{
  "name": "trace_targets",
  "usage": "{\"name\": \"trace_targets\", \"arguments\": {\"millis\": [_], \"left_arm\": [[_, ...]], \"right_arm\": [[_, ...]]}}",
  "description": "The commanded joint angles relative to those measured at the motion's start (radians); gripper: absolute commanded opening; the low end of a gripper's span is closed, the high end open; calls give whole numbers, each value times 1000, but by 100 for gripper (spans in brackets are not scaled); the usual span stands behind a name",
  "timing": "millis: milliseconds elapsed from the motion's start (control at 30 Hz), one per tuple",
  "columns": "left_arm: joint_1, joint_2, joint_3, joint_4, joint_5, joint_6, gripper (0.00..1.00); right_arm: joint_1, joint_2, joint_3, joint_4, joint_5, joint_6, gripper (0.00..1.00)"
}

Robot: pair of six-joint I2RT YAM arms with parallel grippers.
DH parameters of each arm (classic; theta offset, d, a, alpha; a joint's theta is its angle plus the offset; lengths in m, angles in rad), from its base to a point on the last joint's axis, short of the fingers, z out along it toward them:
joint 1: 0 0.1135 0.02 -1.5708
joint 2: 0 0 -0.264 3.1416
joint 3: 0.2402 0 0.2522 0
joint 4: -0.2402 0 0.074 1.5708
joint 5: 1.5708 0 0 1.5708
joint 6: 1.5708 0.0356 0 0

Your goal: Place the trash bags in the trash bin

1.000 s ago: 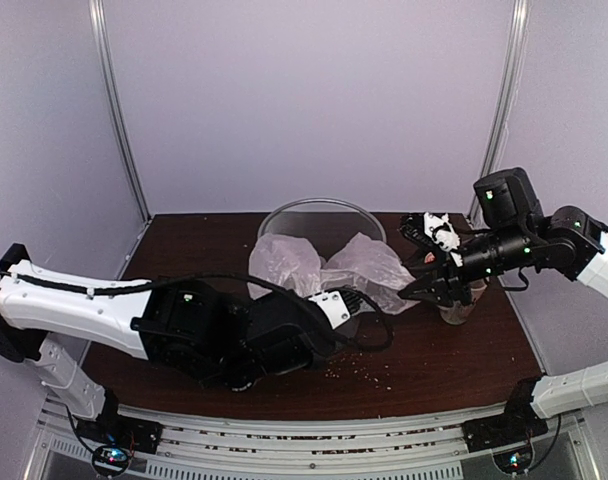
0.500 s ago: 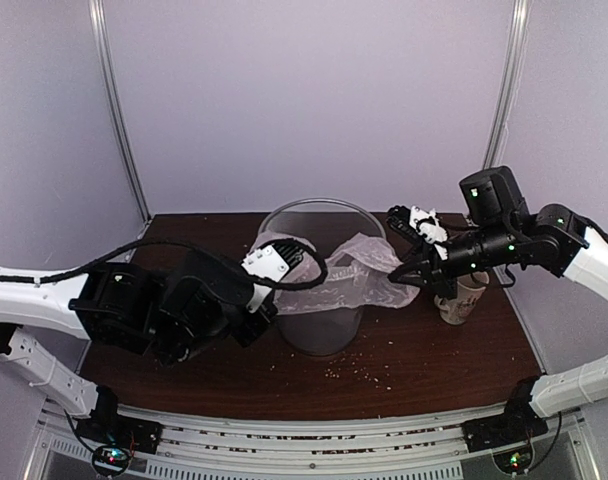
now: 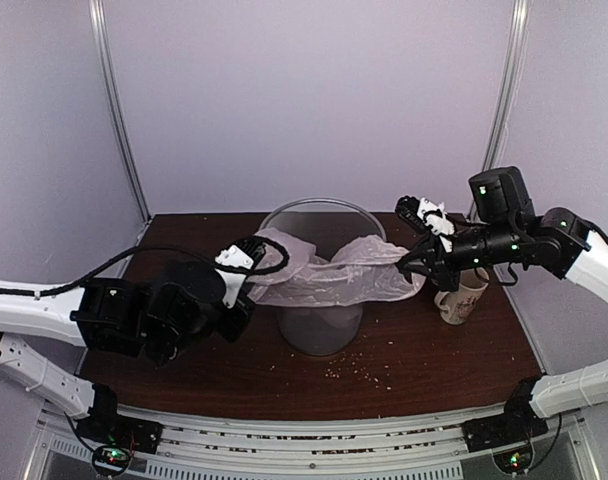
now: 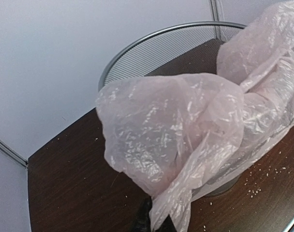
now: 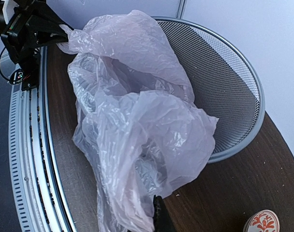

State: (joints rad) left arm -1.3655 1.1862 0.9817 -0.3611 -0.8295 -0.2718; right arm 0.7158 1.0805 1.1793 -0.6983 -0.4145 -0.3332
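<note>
Trash bag (image 3: 334,280): thin, translucent, pinkish-white film, very wrinkled, with shiny creases; it is bunched in two puffy lumps with a stretched band between them.
Place of the bag: held up in the air across the near side of the mouth of the trash bin (image 3: 322,204), not down inside it.
Left fingers (image 4: 143,221): closed tight, pinching the left end of the film.
Right fingers (image 5: 159,215): closed tight as well, pinching the right end.
Trash bin: grey see-through mesh cylinder with a thin metal rim, standing upright in the middle.
Tabletop (image 3: 434,350): dark brown wood, with pale crumbs (image 3: 359,372) scattered in front of the bin.
Mug (image 3: 462,297): cream with a red pattern, right of the bin, under the right arm.
Room: plain pale lilac walls, thin metal poles in the corners.
</note>
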Motion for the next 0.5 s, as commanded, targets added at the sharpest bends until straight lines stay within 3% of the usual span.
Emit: {"name": "trace_targets", "arguments": {"millis": [0,233,467], "left_arm": [[73,-78,-66,194,-15,-38,0],[252,-96,-109,356,203,1,0],[390,21,8,323,289,10,0]], "right_arm": [[-35,13,-6,81,38,33,0],[-122,75,7,152,18,63,0],[-231,120,34,224,-32,112,0]]}}
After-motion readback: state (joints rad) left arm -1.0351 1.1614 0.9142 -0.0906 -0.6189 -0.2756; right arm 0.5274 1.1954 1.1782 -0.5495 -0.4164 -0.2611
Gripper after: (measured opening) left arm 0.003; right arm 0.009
